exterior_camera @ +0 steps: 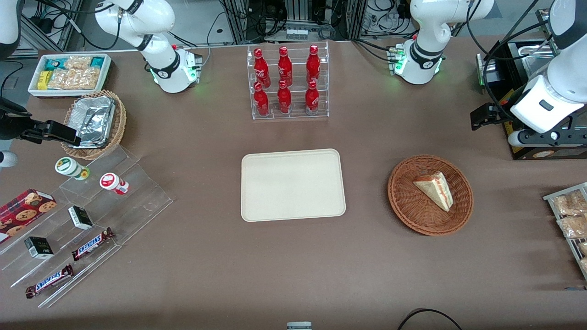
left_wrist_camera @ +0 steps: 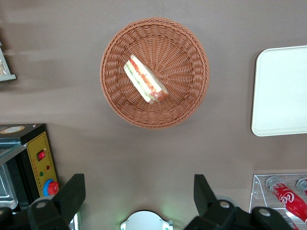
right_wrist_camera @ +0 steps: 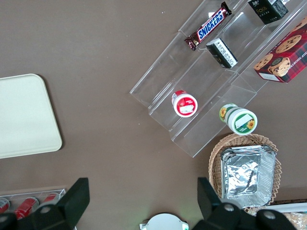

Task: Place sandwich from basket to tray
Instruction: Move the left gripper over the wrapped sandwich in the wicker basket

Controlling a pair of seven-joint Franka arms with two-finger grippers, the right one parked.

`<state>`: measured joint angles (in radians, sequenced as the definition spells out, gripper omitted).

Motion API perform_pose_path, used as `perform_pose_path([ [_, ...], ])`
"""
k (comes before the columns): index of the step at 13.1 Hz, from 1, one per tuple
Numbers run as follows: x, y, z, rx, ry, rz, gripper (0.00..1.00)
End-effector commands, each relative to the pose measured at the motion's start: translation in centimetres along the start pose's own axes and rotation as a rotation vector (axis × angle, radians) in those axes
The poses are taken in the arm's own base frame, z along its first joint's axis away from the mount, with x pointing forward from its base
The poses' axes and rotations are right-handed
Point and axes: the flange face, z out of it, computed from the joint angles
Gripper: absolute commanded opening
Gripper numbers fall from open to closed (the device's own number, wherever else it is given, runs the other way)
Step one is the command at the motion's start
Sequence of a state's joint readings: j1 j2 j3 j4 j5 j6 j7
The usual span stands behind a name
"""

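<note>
A soft sandwich waits in its basket for a wide-open gripper.

The brown surface [exterior_camera: 293, 266] looks flat and dull, like cloth. The tray [exterior_camera: 293, 184] is the biggest task thing: a smooth, hard, cream plastic rectangle with round corners and a low rim, and nothing is on it. Toward the working arm's end of the surface sits the basket [exterior_camera: 430, 195], round, shallow and bumpy, woven from red-brown wicker. Inside it lies the sandwich [exterior_camera: 435, 189], a small white bread wedge with red, orange and green layers in shiny clear wrap. It is probably light, squashy and a bit slippery, so a gentle pinch across its two flat bread sides looks best. The gripper [left_wrist_camera: 139, 196] hangs high above the surface, beside the basket, its fingers [left_wrist_camera: 72, 191] spread wide and holding nothing.
</note>
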<state>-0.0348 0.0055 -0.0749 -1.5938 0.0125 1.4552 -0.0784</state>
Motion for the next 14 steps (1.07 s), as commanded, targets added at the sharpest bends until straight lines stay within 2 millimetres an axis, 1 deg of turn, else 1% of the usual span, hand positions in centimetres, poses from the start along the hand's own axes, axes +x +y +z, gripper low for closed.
perform_pose_path([
  [1,-0.2,0.0,-0.4,-0.006,0.027,0.02,1.0],
  [2,-0.2,0.0,-0.4,-0.006,0.026,0.02,1.0],
  [4,0.0,0.0,0.8,-0.002,0.009,0.02,1.0],
  [6,0.4,0.1,2.5,-0.003,0.006,0.02,1.0],
  [10,1.1,0.2,7.7,-0.001,-0.014,0.02,1.0],
  [12,1.5,0.3,9.5,0.0,-0.005,0.022,1.0],
  [14,1.6,0.9,11.0,0.003,0.006,0.034,1.0],
])
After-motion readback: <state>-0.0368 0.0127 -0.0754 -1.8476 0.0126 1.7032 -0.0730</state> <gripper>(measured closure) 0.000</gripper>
